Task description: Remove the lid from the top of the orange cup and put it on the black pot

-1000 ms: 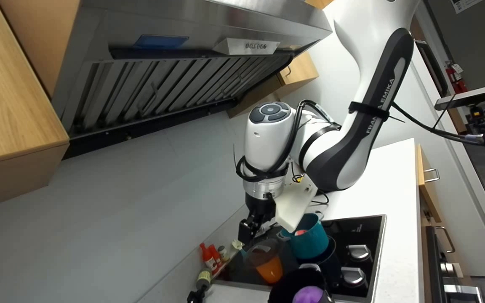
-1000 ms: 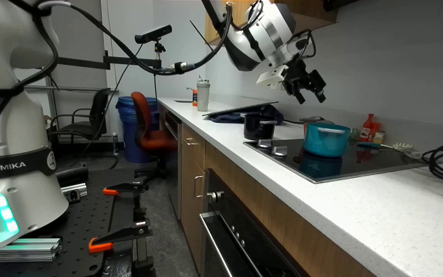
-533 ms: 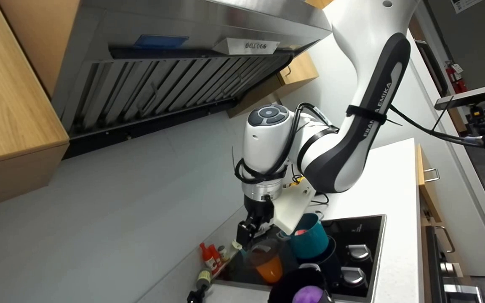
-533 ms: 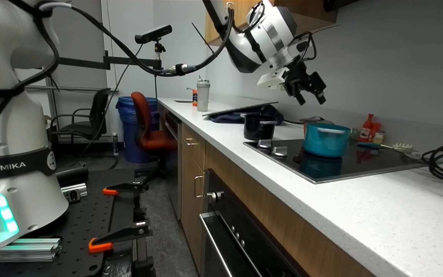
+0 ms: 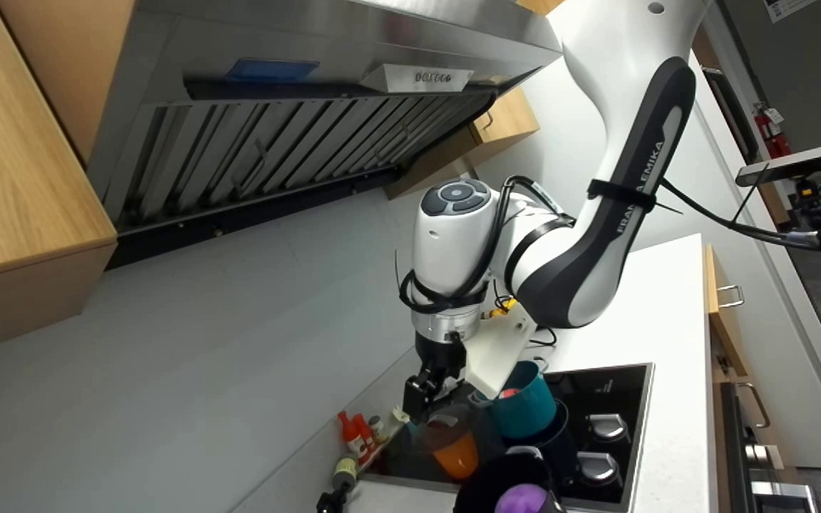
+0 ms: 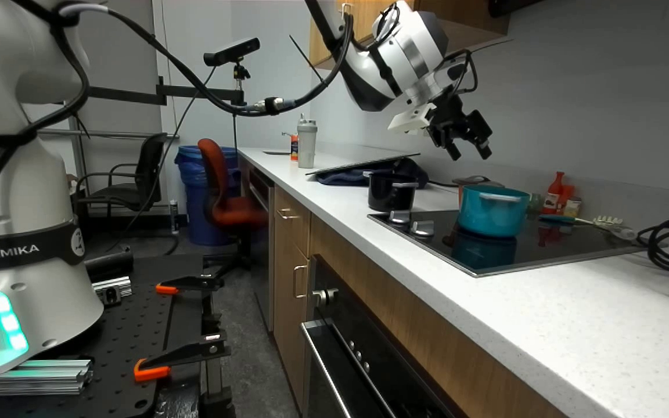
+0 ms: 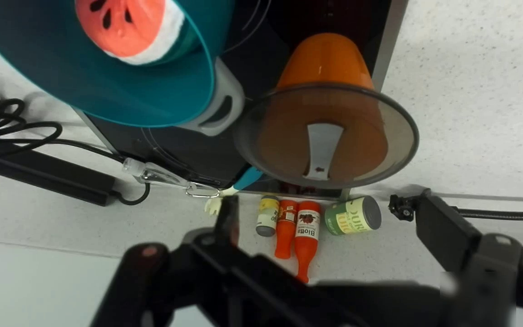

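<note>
Lid [image 7: 327, 136] atop orange cup [image 7: 327, 59], pincer [image 7: 334, 218] spread above, teal pot [image 7: 139, 97] alongside

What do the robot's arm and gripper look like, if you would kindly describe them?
The arm is white and rounded, with a black panel lettered EMIKA, black cables and straps, a round grey button pad, a silvery ring and an off-white plate. The gripper is black and angular, with two blocky fingers.

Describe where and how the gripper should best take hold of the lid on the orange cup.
Probably the grey handle at the middle of the lid, coming from above: it sits on top and narrows at its waist, so the open gripper could close across it.
</note>
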Available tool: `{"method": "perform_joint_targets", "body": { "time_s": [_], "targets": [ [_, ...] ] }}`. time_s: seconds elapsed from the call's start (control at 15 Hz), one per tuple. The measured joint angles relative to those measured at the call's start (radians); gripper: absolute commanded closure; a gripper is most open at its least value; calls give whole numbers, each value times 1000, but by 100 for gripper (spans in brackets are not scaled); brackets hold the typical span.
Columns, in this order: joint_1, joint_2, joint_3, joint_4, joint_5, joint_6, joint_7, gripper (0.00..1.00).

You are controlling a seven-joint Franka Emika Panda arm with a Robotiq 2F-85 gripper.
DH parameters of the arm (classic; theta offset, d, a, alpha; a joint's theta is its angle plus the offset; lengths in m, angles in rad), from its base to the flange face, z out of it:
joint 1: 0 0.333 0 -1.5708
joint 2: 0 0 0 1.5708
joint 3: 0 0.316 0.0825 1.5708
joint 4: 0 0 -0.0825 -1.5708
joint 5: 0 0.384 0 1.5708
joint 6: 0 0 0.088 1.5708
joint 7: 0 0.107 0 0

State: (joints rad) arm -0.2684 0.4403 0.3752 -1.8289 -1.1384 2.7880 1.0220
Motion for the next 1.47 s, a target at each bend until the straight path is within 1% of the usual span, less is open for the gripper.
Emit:
{"method": "perform_joint_targets", "body": {
  "time_s": [0.47, 1.33, 1.4, 1.47],
  "targets": [
    [0, 26, -4, 11, 0, 0, 0, 0],
    [14, 122, -3, 106, 0, 0, 0, 0],
    [21, 132, -3, 112, 0, 0, 0, 15],
    [28, 143, -3, 119, 0, 0, 0, 27]
  ]
}}
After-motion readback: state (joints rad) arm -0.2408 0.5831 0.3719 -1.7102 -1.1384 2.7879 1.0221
